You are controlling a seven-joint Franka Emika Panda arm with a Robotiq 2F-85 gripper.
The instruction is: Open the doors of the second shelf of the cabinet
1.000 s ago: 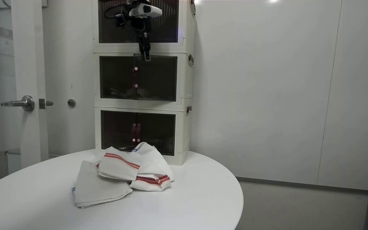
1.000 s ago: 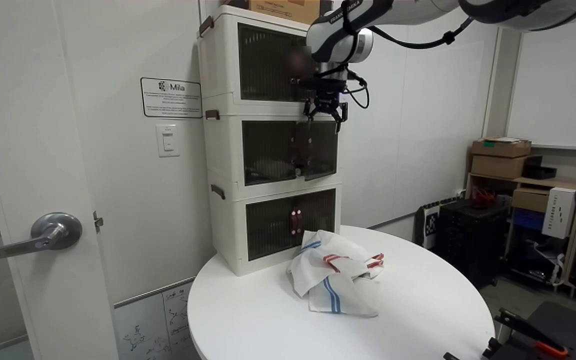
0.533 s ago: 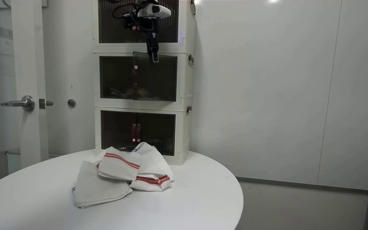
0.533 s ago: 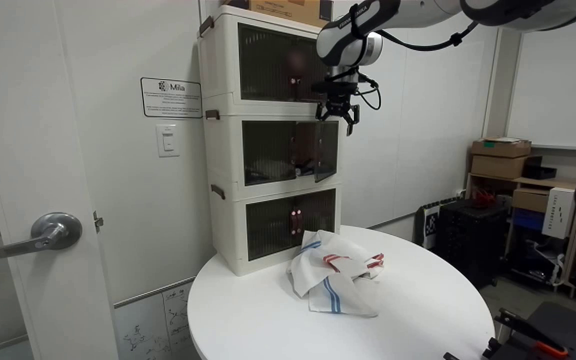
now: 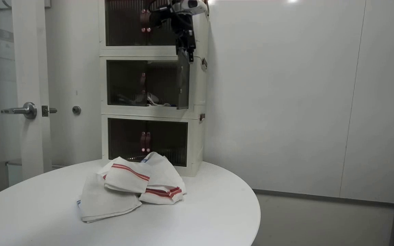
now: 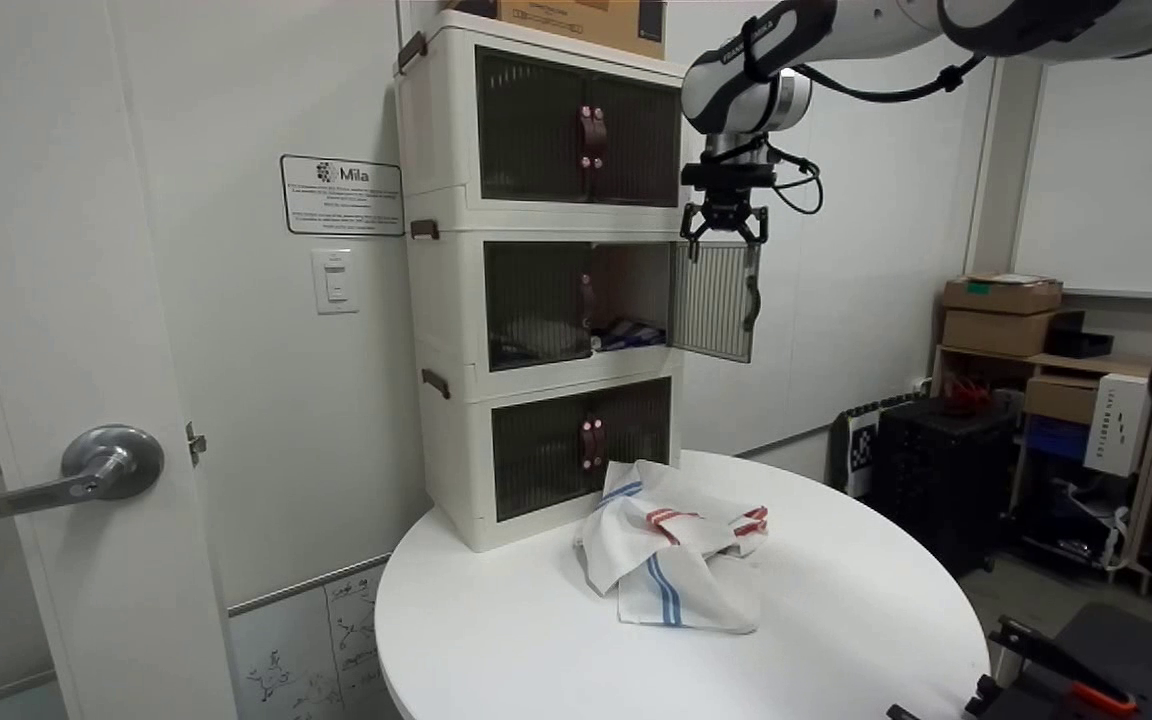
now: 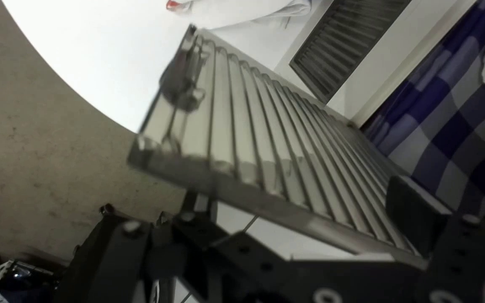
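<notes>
The tall white cabinet stands on the round table in both exterior views. On its second shelf the left smoky door is shut. The right door is swung well out, its dark handle on the free side; an exterior view shows this door almost edge-on. My gripper hangs at that door's top edge, jaws wide apart. In the wrist view the ribbed door panel runs slantwise between the fingers, not clamped. Whether a finger touches it I cannot tell.
Blue-white checked cloth lies inside the opened compartment. Crumpled striped towels rest on the white table before the cabinet. The upper doors and lower doors are shut. A cardboard box sits on top.
The right door of the second shelf has swung from slightly ajar to far out. My gripper has travelled to the right along with it, its fingers staying apart.
</notes>
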